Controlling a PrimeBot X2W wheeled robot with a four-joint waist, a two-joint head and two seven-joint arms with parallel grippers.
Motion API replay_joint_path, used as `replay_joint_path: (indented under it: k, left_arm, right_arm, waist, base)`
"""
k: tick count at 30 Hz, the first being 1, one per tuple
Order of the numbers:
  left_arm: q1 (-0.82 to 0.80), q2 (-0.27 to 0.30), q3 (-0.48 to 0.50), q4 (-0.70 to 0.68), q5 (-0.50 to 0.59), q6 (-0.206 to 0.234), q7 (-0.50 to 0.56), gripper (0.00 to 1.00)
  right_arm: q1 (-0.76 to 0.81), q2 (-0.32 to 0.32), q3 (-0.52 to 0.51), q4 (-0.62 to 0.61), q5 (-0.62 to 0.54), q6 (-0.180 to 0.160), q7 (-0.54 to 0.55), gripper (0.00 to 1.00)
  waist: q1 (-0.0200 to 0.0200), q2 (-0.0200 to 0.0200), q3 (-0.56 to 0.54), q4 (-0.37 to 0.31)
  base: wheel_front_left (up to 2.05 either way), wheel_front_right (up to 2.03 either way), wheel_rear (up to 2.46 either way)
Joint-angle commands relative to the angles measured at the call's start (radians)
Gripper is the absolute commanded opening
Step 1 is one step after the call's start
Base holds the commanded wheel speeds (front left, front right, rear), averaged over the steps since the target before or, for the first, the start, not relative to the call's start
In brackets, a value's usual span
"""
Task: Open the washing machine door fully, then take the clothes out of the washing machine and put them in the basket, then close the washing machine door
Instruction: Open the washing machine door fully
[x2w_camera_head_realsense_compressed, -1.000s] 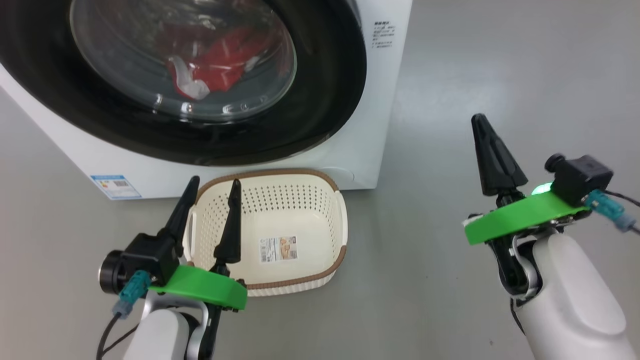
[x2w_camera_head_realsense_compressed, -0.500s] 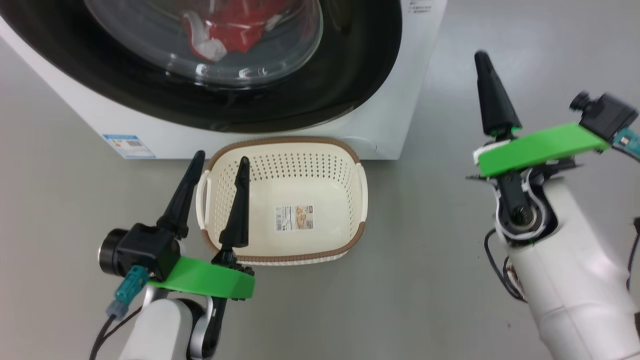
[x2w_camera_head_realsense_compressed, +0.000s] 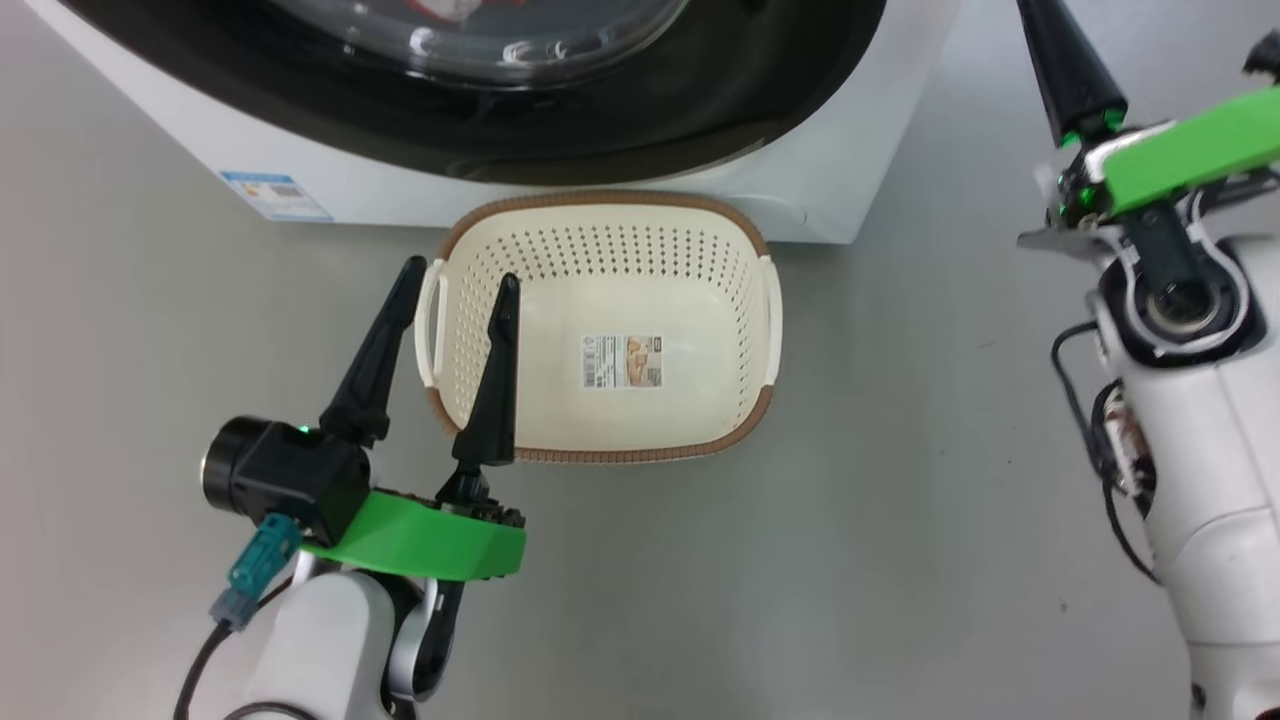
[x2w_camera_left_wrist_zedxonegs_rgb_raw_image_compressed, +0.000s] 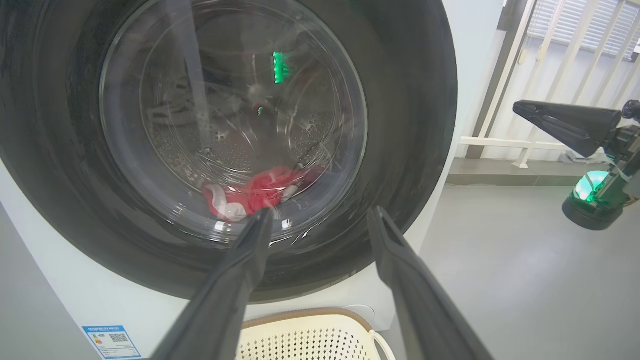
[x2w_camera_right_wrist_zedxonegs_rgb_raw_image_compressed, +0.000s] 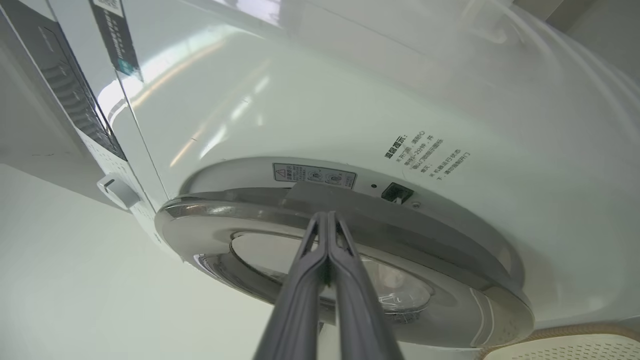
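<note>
Left gripper (x2w_camera_head_realsense_compressed: 462, 272), nearest: jaws wide and empty, poised by the near left rim of the basket (x2w_camera_head_realsense_compressed: 600, 202), which stands empty on the floor (x2w_camera_head_realsense_compressed: 900, 500) just before the washing machine (x2w_camera_head_realsense_compressed: 150, 130). Right gripper (x2w_camera_right_wrist_zedxonegs_rgb_raw_image_compressed: 326, 217): jaws pressed together, holding nothing, pointing at the edge of the washing machine door (x2w_camera_left_wrist_zedxonegs_rgb_raw_image_compressed: 410, 125), slightly ajar. Beyond, low in the drum (x2w_camera_left_wrist_zedxonegs_rgb_raw_image_compressed: 225, 150), lie the clothes (x2w_camera_left_wrist_zedxonegs_rgb_raw_image_compressed: 255, 192). The door is probably stiff and glossy, best hooked at the rim near the latch (x2w_camera_right_wrist_zedxonegs_rgb_raw_image_compressed: 395, 192). The clothes look soft and light, so a pinched fold should suffice.
</note>
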Motion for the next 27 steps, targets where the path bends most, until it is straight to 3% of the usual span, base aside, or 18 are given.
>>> replay_joint_path:
  k: [1,7,27]
  left_arm:
    - [-0.025,0.019,0.024,-0.033,0.004,-0.002,-0.008,1.0]
    - [-0.041,0.019,0.01,-0.037,0.004,-0.004,-0.008,1.0]
    - [-0.08,0.019,-0.013,-0.063,-0.014,0.007,-0.008,1.0]
  right_arm:
    - [-0.044,0.001,0.003,-0.032,0.044,-0.001,0.049,0.0]
    - [-0.105,-0.044,-0.003,-0.036,0.111,-0.001,0.175,0.0]
    - [-0.301,-0.086,-0.032,0.054,0.202,-0.001,0.306,0.0]
  waist:
    - [0.0,0.0,0.038,0.023]
    - [0.0,0.0,0.08,0.042]
    - [0.0,0.0,0.186,0.088]
  base:
    - [0.0,0.0,0.0]
    - [0.0,0.0,0.0]
    - [0.0,0.0,0.0]
